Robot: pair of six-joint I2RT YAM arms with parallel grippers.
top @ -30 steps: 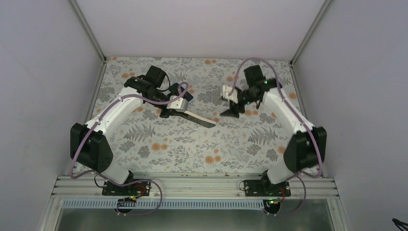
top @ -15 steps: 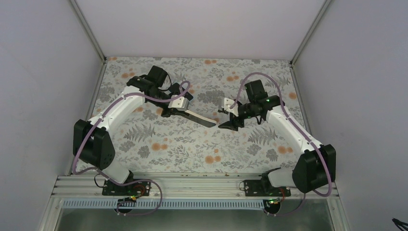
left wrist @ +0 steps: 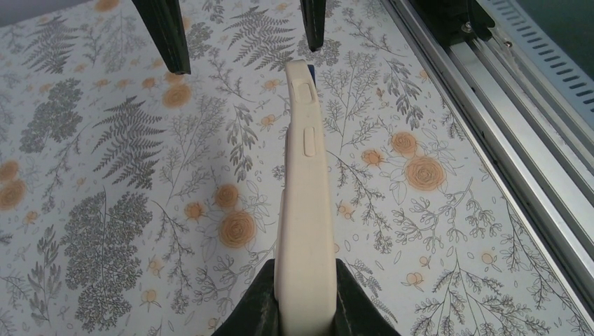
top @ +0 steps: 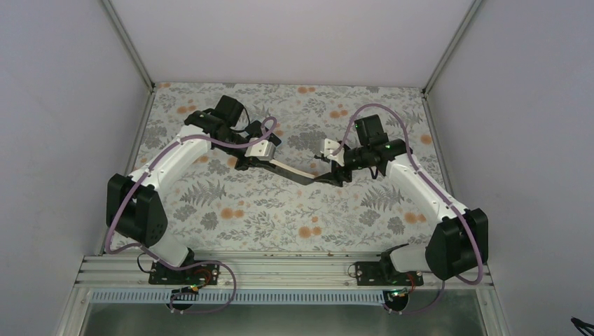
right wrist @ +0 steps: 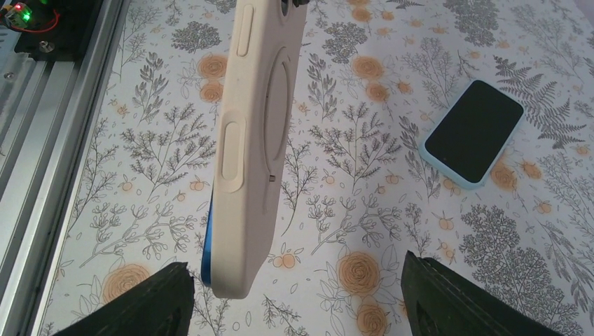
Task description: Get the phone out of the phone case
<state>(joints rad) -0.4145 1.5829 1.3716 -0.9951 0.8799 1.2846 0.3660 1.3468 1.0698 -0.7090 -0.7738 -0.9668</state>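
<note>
Left gripper (left wrist: pixel 302 311) is clamping tight on one end of the cream phone case (left wrist: pixel 302 210). It is holding the case edge-up over the floral tabletop (top: pixel 280 217), near mid-table. The phone (right wrist: pixel 208 245) is sitting inside the case, with only a thin blue edge showing. The case's free end is pointing toward the right arm. Right gripper (right wrist: pixel 293 266) is hanging with jaws spread wide, and the free end is sitting between its fingers (right wrist: pixel 150 304), gripped by neither. Just behind the left gripper, a second phone in a pale blue case (right wrist: pixel 475 133) is lying flat, screen up.
</note>
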